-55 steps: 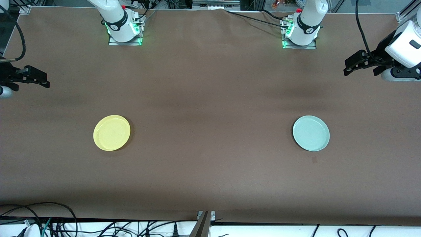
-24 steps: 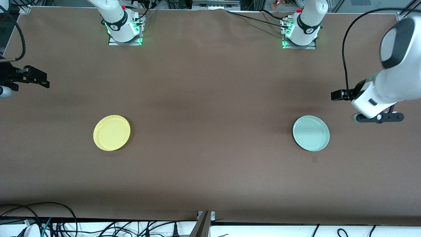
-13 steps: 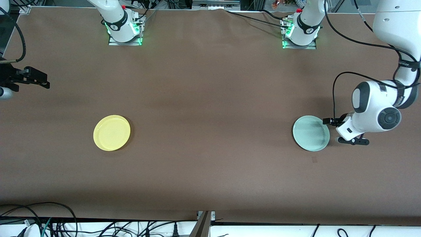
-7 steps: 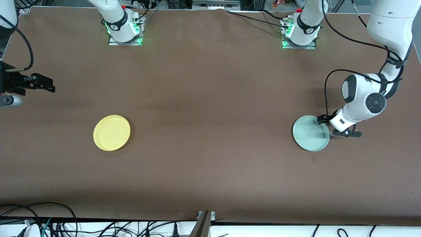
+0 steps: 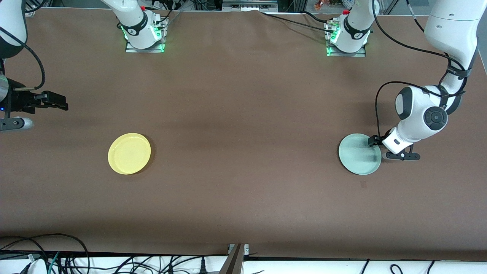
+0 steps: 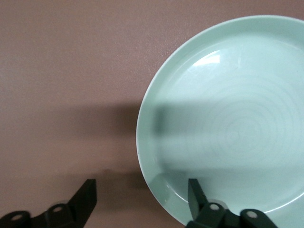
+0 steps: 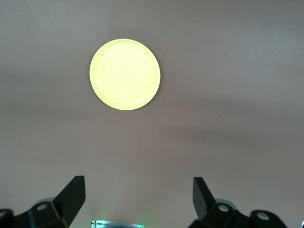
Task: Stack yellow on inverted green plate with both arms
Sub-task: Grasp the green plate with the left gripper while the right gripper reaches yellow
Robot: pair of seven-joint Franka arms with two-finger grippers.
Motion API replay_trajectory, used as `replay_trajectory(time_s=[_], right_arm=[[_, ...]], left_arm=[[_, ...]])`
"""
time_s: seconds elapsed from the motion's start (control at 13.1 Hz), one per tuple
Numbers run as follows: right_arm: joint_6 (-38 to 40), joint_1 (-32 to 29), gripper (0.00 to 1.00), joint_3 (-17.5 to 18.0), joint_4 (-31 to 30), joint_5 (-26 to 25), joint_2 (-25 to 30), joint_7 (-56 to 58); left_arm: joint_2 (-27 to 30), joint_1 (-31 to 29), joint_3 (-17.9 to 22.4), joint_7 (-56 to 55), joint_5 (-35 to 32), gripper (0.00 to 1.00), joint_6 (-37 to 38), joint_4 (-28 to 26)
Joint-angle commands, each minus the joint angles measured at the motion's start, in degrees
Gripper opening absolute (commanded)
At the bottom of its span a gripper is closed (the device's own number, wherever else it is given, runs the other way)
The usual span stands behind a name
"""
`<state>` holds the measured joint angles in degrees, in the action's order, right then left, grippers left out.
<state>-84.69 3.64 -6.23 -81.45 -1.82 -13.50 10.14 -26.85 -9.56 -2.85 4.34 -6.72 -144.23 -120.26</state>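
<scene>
The yellow plate point(image 5: 129, 153) lies rim up on the brown table toward the right arm's end; it also shows in the right wrist view point(image 7: 125, 74). The pale green plate point(image 5: 359, 154) lies rim up toward the left arm's end. My left gripper point(image 5: 373, 141) is low at that plate's edge and open. In the left wrist view the left gripper point(image 6: 141, 194) straddles the green plate's point(image 6: 228, 128) rim, one finger over its inside and one over the table. My right gripper point(image 5: 57, 102) is open and empty over the table's end, well apart from the yellow plate; it also shows in the right wrist view point(image 7: 137, 192).
The two arm bases with green lights point(image 5: 144, 36) point(image 5: 346, 38) stand along the table's edge farthest from the front camera. Cables point(image 5: 57, 258) hang below the edge nearest the front camera. A small dark mark point(image 5: 363, 184) sits on the cloth near the green plate.
My left arm has swung in from the table's end and come down to the green plate's rim. My right gripper has shifted slightly inward over the table. Both plates have stayed put.
</scene>
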Motion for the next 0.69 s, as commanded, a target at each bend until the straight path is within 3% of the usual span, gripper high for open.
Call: replay_trajectory(time_s=[0.0,0.08,0.61], right_arm=[[0.58,-0.74,1.0,0.25,0.33,-0.03,-0.21,0.58],[0.58,-0.66,1.0,0.25,0.33,-0.2,-0.21,0.67],[0.67,-2.06,1.0,0.25,0.24,-0.3,-1.09,0.85]], left_arm=[[-0.83,0.07,0.04,0.23,0.39,0.54,-0.17,1.08],[-0.83,-0.02,0.04,0.41,0.3,0.47,-0.17,1.17],[-2.5,0.42,0.04,0.41,0.3,0.37,-0.17,2.48]])
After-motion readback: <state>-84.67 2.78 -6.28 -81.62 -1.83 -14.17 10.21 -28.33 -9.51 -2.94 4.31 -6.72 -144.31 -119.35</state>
